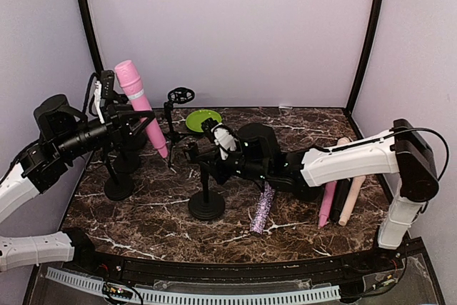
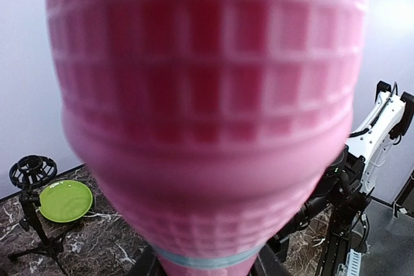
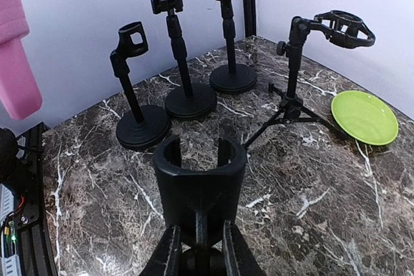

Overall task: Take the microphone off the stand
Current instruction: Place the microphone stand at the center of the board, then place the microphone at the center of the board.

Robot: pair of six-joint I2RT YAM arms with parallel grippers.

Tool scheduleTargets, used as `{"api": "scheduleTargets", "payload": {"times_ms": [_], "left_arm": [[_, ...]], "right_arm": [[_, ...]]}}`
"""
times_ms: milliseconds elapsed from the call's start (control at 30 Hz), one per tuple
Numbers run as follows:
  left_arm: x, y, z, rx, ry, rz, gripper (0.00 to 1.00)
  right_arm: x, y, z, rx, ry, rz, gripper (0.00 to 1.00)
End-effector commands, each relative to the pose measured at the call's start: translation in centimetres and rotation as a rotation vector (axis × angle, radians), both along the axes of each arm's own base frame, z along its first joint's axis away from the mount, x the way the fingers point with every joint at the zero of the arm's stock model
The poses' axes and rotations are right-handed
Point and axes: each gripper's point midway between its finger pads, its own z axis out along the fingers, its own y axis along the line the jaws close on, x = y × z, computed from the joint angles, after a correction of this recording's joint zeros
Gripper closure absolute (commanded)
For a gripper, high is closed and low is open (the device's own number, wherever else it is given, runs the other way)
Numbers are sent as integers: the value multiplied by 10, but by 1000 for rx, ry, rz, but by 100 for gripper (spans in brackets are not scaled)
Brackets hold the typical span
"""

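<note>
The pink microphone is clear of its stand. It hangs tilted above the left of the table, head up toward the back wall and tail down. My left gripper is clamped partway closed around its body, just below the pale band. From my left wrist the gridded head fills nearly the whole view. My right gripper is pinched shut on the neck of the clip, whose U-shaped cradle stands empty.

Handling, as I judge it:
- The shell looks stiff and light.
- The tapered handle is smooth and could slide through my pads.
- The gridded head seems the more delicate part, so the mid-handle is the place to hold.

The surface is a glossy dark marbled tabletop. It is enclosed by plain pale walls with black corner posts. Also present:
- 3 spare stands on round bases
- 1 tripod stand with a ring mount
- 1 green plate
- 1 glittered microphone lying flat
- 3 further microphones lying side by side at right
</note>
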Motion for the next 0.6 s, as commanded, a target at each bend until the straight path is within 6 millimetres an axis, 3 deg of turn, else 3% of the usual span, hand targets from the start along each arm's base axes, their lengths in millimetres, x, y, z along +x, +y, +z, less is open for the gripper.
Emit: {"api": "scheduleTargets", "payload": {"times_ms": [0,67,200,267,367,567], "left_arm": [[-13,-6,-7,12,6,-83,100],[-18,-10,-8,10,15,-118,100],[-25,-19,-9,3,18,-194,100],[-27,-24,-12,6,23,-232,100],[-29,-36,-18,6,56,-310,100],[-36,-55,-20,-11,93,-420,100]], "right_arm": [[-11,27,42,132,-74,84,100],[-14,26,42,136,-62,92,95],[-21,17,52,150,-51,103,52],[-25,11,62,158,-53,111,37],[-31,-4,82,195,-42,138,22],[-48,-44,125,303,22,265,9]]}}
